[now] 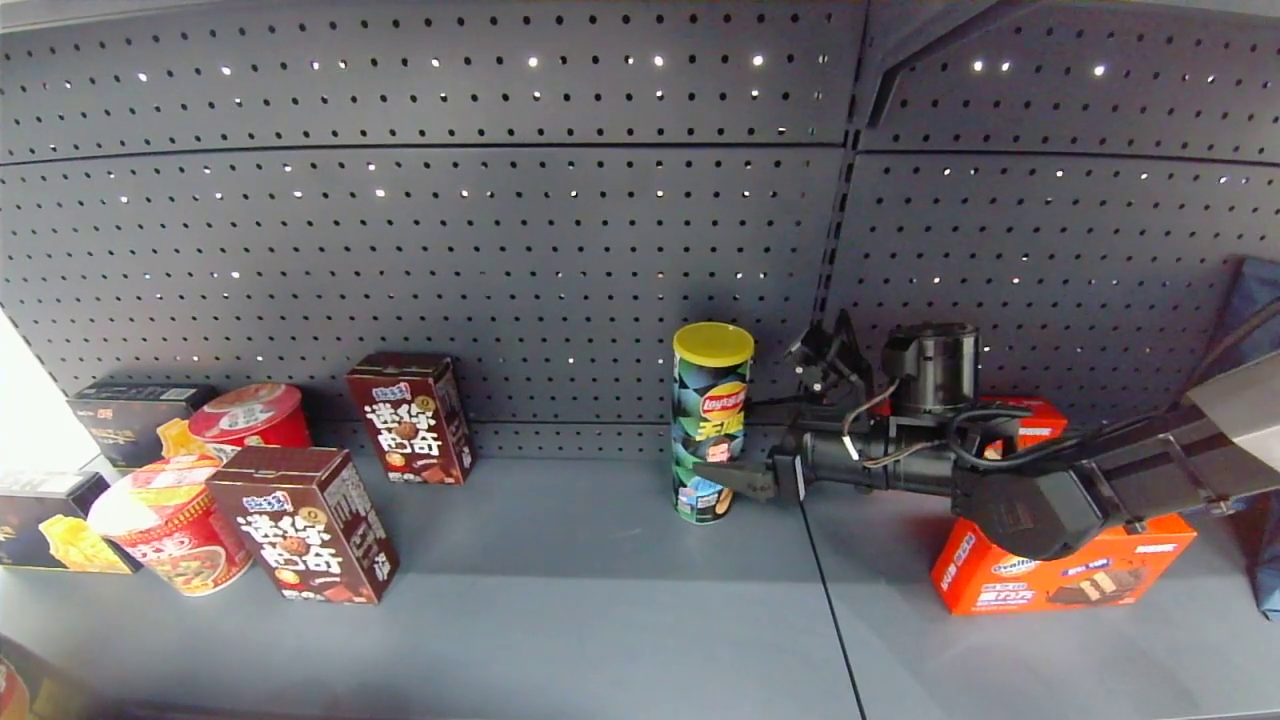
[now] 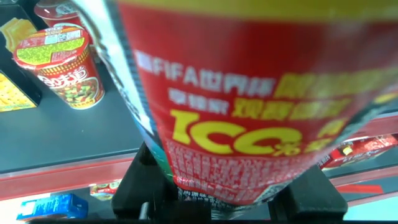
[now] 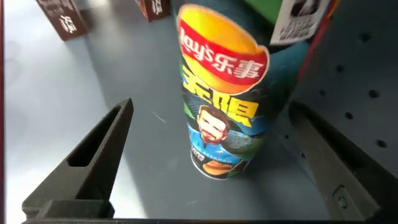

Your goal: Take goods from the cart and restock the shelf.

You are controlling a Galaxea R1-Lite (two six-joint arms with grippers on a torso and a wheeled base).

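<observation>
A chips can with a yellow lid and a dark green-black label stands upright on the grey shelf, near the pegboard back. My right gripper is level with its lower half, open, with one finger on either side of the can and a gap showing at each finger. In the left wrist view a red-labelled can with yellow print sits very close to the camera, and my left gripper is shut on its lower end.
Two brown boxes, two red noodle cups and dark boxes stand at the shelf's left. An orange box lies under my right arm. The left wrist view has lower shelves with blue and red packets.
</observation>
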